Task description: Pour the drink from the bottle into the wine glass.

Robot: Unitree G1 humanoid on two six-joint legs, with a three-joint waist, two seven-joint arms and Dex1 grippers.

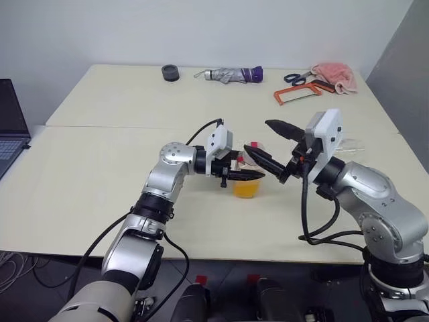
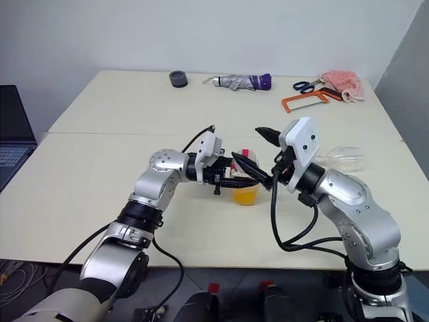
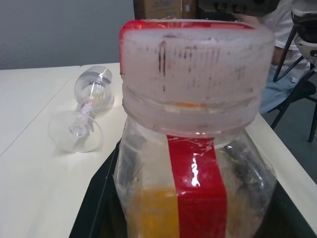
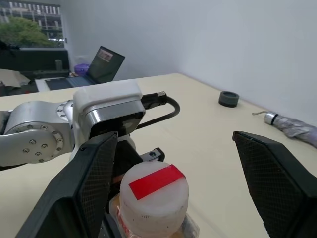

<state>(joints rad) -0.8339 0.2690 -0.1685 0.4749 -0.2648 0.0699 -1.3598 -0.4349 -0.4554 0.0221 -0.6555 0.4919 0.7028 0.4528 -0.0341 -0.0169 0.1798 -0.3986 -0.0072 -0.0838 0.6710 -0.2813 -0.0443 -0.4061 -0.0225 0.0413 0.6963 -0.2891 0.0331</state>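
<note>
My left gripper [image 1: 249, 176] grips the bottle [image 1: 246, 185] mid-table, my right gripper [image 1: 273, 143] has its fingers wide open near the cap [image 4: 154, 192], and the wine glass [image 3: 85, 115] lies tipped over at the right, so pouring now would spill.

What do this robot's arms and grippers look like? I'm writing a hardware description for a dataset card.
Both arms are brushed silver metal with rounded joint housings and black rings between segments. Each wrist carries a white boxy camera module, and a black cable loops to it. The left gripper and the right gripper each have two black, tapered fingers with finely textured inner pads.
</note>
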